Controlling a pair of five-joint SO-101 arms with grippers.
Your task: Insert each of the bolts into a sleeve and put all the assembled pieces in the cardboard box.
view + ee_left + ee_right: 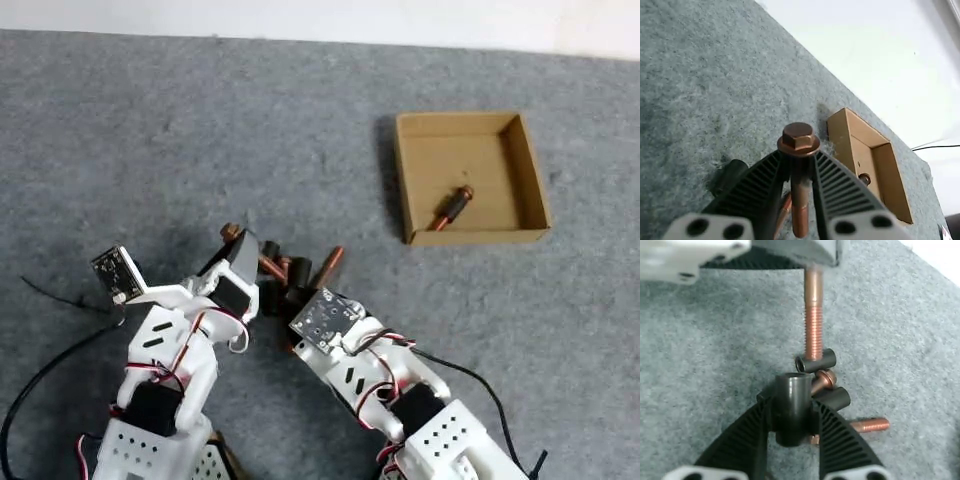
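Note:
My left gripper is shut on a copper bolt just below its hex head, held off the carpet. In the high view that bolt points toward my right gripper. My right gripper is shut on a black sleeve, whose open end faces the threaded tip of the held bolt a short way off. Two loose sleeves and two loose bolts lie on the carpet between the arms. The cardboard box at the right holds one assembled piece.
Grey carpet covers the table, with open carpet to the left and around the box. The loose bolt and sleeves are clustered close to both grippers. The box lies beyond the left gripper, near the table's far edge.

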